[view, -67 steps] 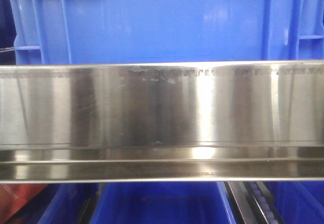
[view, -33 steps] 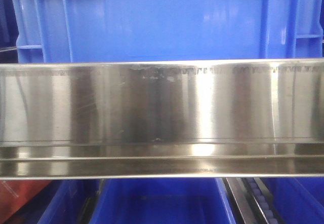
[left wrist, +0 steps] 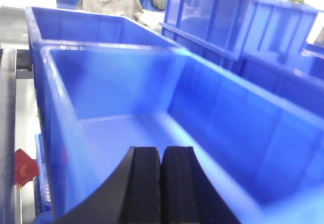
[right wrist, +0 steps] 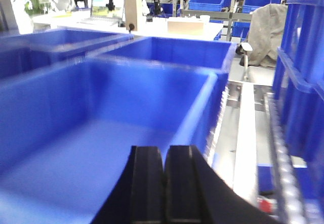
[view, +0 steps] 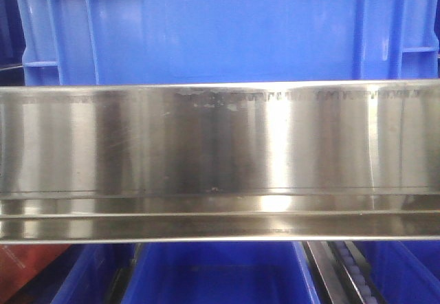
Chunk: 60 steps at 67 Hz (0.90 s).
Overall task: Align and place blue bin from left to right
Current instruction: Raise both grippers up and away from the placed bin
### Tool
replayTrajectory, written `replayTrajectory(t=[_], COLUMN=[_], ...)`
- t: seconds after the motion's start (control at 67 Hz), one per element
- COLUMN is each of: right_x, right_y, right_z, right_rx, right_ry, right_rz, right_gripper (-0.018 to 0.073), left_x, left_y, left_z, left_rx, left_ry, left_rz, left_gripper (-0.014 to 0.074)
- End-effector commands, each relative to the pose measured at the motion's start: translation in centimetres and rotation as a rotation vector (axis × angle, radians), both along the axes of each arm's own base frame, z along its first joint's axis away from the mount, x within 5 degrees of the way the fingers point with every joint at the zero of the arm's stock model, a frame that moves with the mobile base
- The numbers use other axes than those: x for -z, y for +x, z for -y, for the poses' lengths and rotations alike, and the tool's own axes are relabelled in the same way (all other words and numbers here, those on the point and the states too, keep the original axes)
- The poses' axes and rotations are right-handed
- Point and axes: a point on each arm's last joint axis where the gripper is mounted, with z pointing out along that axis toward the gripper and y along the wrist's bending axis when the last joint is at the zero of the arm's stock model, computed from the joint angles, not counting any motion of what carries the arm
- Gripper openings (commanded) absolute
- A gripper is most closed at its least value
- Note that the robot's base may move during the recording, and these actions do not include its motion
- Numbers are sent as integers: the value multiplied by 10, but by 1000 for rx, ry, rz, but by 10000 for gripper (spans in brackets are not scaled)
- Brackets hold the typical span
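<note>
The blue bin (view: 220,29) fills the top of the front view, standing behind a steel rail, with smooth walls and ribs at both corners. Neither gripper shows in that view. In the left wrist view my left gripper (left wrist: 162,149) is shut on nothing and hangs over the inside of a blue bin (left wrist: 126,127), near its left wall. My right gripper (right wrist: 164,148) is also shut and empty, over the inside of a blue bin (right wrist: 101,107) near its right wall. I cannot tell whether both are the same bin.
A wide steel rail (view: 220,159) crosses the front view, with darker bins (view: 220,276) and a roller track (view: 350,276) below it. More bins (left wrist: 91,26) and stacked crates (left wrist: 243,21) stand beyond the left gripper. A roller conveyor (right wrist: 283,153) runs on the right.
The front view has shifted up a little, and the blue bin looks slightly smaller than a second ago. Little differs over the last half second.
</note>
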Motion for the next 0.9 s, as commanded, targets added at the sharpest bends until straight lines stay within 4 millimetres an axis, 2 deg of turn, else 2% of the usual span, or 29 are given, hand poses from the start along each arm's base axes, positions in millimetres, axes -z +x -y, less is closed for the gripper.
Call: replayTrajectory(t=[0.0, 0.134, 0.209, 0.403, 0.881], right_x=[8, 21, 22, 14, 12], right_y=[-11, -25, -33, -47, -50], right_z=[6, 17, 23, 32, 34], right_rx=[-25, -31, -31, -40, -42], right_ry=[-31, -21, -4, 49, 57], right_rz=[70, 92, 114, 189, 202], right_gripper=[-70, -70, -70, -70, -70], left_x=[5, 21, 28, 22, 20], left_y=[-12, -29, -36, -52, -54], left_z=[-2, -8, -13, -22, -24], left_rx=[46, 85, 85, 85, 84], left_ry=[-27, -34, -35, -67, -72], left_rz=[66, 126, 128, 185, 193], left_gripper=[-111, -111, -111, -111, -111])
